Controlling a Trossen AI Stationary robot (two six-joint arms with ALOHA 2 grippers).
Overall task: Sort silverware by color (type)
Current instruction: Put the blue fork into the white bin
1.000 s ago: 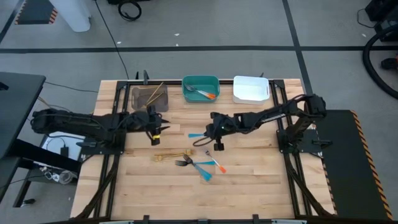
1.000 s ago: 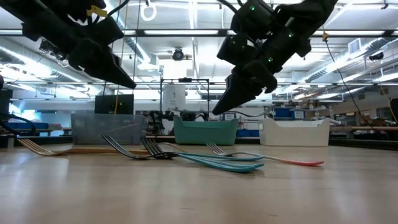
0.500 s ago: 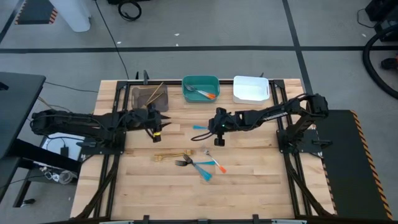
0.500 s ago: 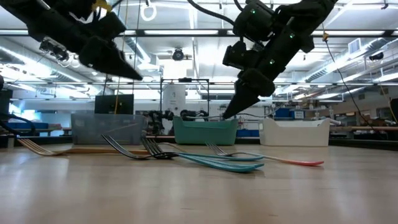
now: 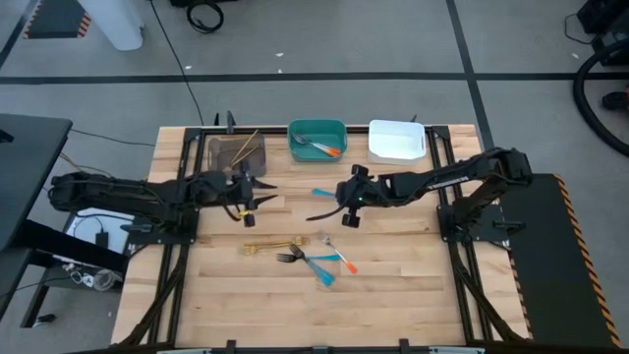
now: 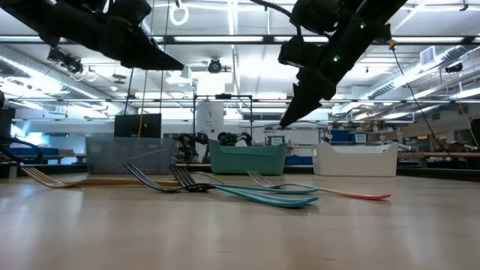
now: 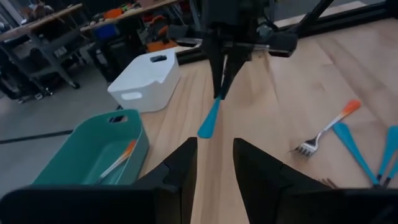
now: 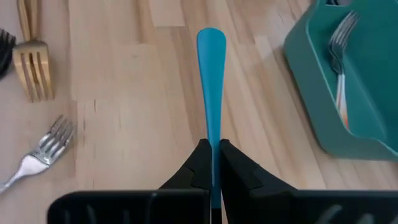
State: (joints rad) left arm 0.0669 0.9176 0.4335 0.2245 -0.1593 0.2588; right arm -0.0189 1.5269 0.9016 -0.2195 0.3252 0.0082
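On the wooden worktop [image 5: 393, 285], the teal bin [image 5: 316, 130] at the far edge holds an orange-handled fork [image 8: 339, 62], seen clearly by the high view. The right end effector [image 5: 346, 204], raised mid-worktop, is clenched on a blue-handled utensil [image 8: 210, 87] whose long axis points toward the left end effector. The left end effector [image 7: 214, 163] hovers with its fingers parted, grasping nothing.

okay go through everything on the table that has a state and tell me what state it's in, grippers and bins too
right gripper: shut on the blue-handled utensil, held above the table
left gripper: open, empty
teal bin: holds silverware
grey bin: holds gold pieces
white bin: looks empty
gold fork: lying flat on the table
orange-handled fork: lying flat on the table
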